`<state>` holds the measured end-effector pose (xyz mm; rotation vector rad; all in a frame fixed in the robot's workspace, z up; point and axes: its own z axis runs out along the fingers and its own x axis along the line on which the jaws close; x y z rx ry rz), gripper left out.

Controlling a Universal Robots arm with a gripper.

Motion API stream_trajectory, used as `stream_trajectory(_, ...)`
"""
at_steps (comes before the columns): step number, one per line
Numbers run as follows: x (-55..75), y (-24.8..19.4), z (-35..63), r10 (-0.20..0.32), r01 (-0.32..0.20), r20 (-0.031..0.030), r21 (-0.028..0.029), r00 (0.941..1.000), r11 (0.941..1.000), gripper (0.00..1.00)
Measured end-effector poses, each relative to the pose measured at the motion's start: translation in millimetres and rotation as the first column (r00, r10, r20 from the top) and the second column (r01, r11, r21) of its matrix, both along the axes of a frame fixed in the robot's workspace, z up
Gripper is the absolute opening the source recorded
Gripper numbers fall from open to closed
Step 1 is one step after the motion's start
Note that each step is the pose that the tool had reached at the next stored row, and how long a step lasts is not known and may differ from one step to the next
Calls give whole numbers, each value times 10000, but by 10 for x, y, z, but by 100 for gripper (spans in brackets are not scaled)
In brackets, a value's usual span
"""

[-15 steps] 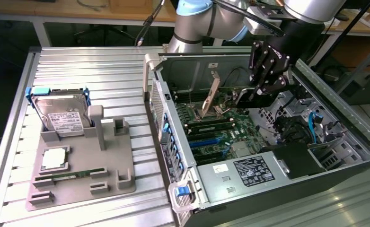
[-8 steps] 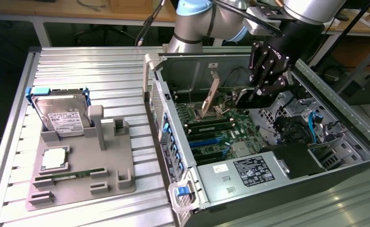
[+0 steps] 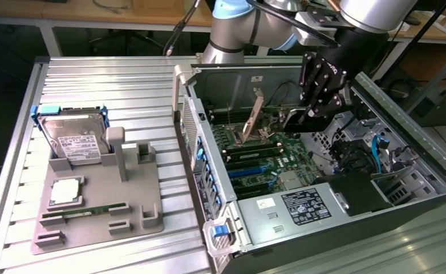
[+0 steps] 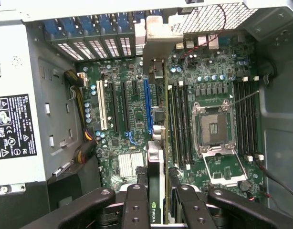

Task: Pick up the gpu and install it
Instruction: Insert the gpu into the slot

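gripper (image 4: 158, 200): fingers closed partway on the gpu (image 4: 156, 157), held edge-on
gpu: hung inside the open computer case (image 3: 405, 200), above the motherboard (image 4: 137, 114) slots
holder tray (image 3: 93, 222): hard drive (image 3: 74, 140) seen upright beside case

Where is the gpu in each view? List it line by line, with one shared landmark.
Exterior view: the gpu hangs inside the open case, under the gripper.
Wrist view: the gpu runs edge-on between the gripper's fingers, over the motherboard slots.
Shared landmark: the power supply label.
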<state>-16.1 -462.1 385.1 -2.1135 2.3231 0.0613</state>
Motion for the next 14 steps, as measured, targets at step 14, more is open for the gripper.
stream_trajectory(14,0,0,-20,-35,35,0,0,10000,10000,27)
